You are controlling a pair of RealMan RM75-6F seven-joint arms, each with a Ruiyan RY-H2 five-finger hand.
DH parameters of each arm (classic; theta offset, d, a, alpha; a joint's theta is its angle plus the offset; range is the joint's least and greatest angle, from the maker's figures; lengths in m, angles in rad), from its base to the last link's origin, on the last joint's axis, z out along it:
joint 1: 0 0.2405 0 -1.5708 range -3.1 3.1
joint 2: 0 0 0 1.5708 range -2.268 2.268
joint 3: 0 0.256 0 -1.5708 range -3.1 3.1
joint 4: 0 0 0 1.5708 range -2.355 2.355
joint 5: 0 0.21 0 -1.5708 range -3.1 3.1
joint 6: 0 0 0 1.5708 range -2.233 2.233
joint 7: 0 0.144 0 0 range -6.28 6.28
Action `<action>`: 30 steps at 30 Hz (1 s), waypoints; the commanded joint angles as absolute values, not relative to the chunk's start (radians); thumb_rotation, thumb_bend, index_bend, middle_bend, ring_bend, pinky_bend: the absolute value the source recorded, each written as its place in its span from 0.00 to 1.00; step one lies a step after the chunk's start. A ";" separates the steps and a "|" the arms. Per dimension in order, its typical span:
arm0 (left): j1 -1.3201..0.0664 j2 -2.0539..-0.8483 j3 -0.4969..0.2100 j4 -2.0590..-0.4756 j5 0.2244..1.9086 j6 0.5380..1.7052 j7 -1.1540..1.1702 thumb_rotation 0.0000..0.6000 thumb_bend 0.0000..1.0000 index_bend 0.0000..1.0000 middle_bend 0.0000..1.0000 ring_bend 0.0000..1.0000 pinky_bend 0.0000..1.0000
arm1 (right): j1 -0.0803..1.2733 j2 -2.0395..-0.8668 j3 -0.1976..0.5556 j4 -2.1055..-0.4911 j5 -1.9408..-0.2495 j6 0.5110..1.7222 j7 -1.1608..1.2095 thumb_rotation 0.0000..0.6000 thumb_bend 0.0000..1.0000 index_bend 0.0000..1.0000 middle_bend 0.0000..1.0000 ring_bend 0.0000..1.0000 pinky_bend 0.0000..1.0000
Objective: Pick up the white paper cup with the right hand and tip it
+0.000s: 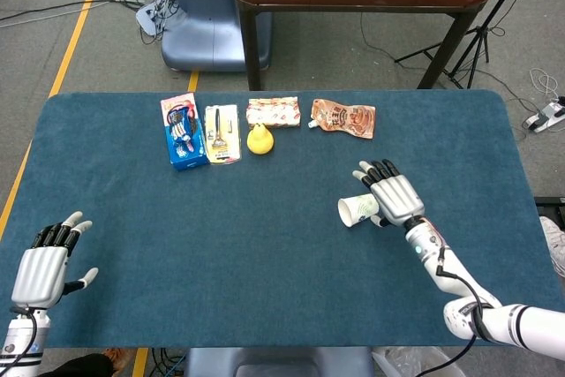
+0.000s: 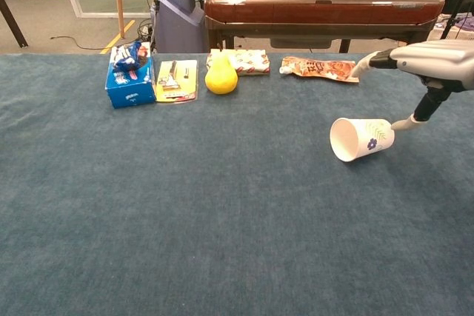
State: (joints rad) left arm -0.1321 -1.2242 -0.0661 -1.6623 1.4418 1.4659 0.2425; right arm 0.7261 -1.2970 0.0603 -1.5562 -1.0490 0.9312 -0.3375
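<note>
White paper cup (image 2: 360,139) seen lying on its side on the blue counter (image 1: 265,253), right of frame centre, mouth turned left, right robot hand (image 1: 395,198) spread above it, holding nothing, left robot hand (image 1: 41,267) spread at lower left.

cup (image 2: 359,139): your white paper, small blue flower print
counter (image 1: 265,253): your deep blue cloth
pear-shaped toy (image 1: 259,139): yellow
box (image 1: 184,142): blue
pouch (image 1: 344,117): orange
right hand (image 1: 395,198): silver with black fingers and white fingertips
</note>
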 commanded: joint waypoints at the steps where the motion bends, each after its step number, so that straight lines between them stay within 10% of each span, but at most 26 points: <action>1: -0.134 -1.224 -0.066 -1.665 1.443 1.464 0.247 1.00 0.15 0.22 0.13 0.16 0.14 | 0.701 -1.297 0.064 -1.511 -1.075 0.908 -0.280 1.00 0.20 0.16 0.07 0.00 0.00; 30: -0.132 -1.221 -0.065 -1.694 1.438 1.471 0.277 1.00 0.15 0.22 0.13 0.16 0.14 | 0.696 -1.465 0.079 -1.229 -1.208 0.796 -0.059 1.00 0.21 0.30 0.17 0.00 0.00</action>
State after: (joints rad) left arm -0.1323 -1.2206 -0.0653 -1.6937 1.4383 1.4705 0.2773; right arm 0.6971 -1.4627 0.0781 -1.2320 -1.2057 0.7970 -0.0617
